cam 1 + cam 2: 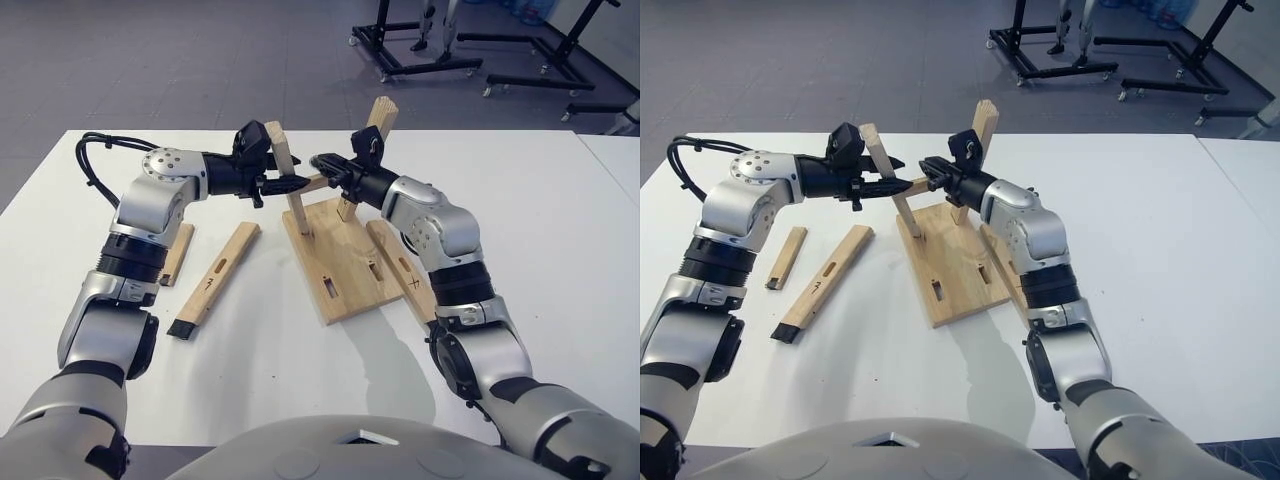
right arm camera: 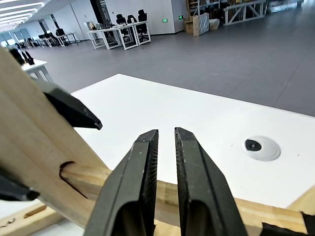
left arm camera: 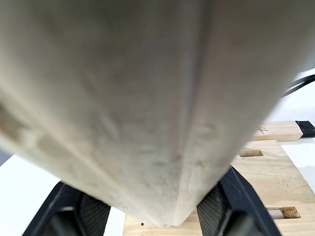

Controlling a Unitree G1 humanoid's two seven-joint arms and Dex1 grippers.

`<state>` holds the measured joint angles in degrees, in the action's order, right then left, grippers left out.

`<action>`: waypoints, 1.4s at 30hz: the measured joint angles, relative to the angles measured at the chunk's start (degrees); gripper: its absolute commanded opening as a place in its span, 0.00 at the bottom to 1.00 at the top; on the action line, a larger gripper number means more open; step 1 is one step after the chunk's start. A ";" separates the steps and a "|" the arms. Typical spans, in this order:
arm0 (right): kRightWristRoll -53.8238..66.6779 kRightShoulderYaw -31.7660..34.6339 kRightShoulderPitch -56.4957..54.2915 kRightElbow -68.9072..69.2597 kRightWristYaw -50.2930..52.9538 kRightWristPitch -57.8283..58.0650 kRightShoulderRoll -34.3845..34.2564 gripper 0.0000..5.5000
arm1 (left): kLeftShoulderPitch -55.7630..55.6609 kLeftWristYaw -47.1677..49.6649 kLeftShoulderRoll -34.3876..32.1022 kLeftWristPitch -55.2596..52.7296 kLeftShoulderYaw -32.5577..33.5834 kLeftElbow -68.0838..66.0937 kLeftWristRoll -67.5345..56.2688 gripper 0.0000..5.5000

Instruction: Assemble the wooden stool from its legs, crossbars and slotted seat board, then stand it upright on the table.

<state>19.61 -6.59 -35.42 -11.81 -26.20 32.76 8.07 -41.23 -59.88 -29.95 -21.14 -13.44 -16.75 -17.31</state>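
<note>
Left eye view: the left arm bends at the elbow and reaches inward, its left gripper (image 1: 292,184) clenched around a pale, upright wooden leg (image 1: 283,150). The right arm mirrors it. The right gripper (image 2: 166,132) has its fingers almost together, grasping nothing, just above the short wooden crossbar (image 1: 318,183) that enters that leg. The flat, slotted wooden seat board (image 1: 345,275) lies below both grippers on the white table (image 1: 560,200).
</note>
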 measured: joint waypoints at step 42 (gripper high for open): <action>15.34 11.21 -10.33 17.65 7.45 19.12 -1.10 0.11 | -0.25 1.88 0.51 4.03 -0.21 -3.75 -0.17 0.37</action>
<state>34.94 4.62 -45.75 5.84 -18.75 51.87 6.97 -41.48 -58.01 -29.44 -17.11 -13.65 -20.50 -17.48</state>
